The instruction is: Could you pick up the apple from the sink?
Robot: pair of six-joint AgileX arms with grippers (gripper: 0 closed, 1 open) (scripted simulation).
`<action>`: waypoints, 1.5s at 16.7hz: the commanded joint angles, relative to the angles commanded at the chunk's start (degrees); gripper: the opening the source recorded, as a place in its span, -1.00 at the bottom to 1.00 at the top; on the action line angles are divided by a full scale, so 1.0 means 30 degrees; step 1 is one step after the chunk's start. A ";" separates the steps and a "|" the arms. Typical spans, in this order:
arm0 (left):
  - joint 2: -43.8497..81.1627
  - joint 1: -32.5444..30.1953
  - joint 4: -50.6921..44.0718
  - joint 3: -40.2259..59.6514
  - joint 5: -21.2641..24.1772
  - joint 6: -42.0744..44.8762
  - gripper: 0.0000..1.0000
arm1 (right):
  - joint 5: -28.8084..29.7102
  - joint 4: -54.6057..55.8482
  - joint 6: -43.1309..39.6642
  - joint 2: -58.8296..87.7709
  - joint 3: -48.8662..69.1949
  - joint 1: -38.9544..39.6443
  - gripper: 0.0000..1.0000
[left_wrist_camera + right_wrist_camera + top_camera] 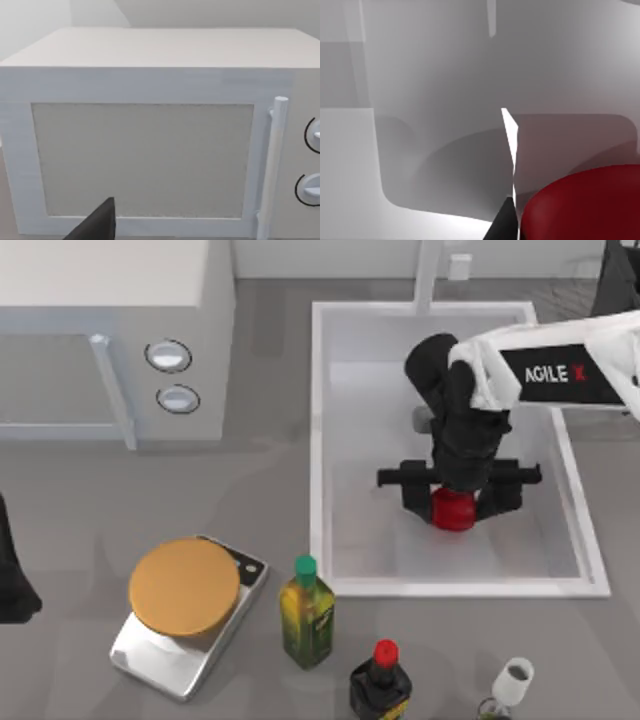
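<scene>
The red apple (453,510) sits low inside the white sink (322,440), toward the basin's front. My right gripper (455,502) reaches down from the top view's right and is shut on the apple, with a dark finger on each side of it. In the right wrist view the apple (585,205) is large and close beside one dark finger (504,222), with the sink's wall (420,100) behind. The wrist hides the apple's upper part in the top view. My left arm (12,575) is parked at the table's left edge.
A white microwave (110,330) with two knobs stands at the back left, close in the left wrist view (145,155). A scale with a round bread (185,585), a green-capped bottle (307,615), a red-capped bottle (381,680) and a glass (512,682) line the front. The faucet (428,275) rises behind the sink.
</scene>
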 joint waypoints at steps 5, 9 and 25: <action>0.0000 0.0000 0.0000 0.0000 0.0000 0.0000 1.00 | 0.0369 -0.1766 -0.0133 -0.0832 0.1540 -0.0029 -1.00; 0.0000 0.0000 0.0000 0.0000 0.0000 0.0000 1.00 | 0.0374 -0.6152 -0.0097 -0.0268 0.6079 0.0003 -1.00; 0.0000 0.0000 0.0000 0.0000 0.0000 0.0000 1.00 | 0.0376 -2.1301 -0.0253 -0.0016 2.2131 -0.0156 -1.00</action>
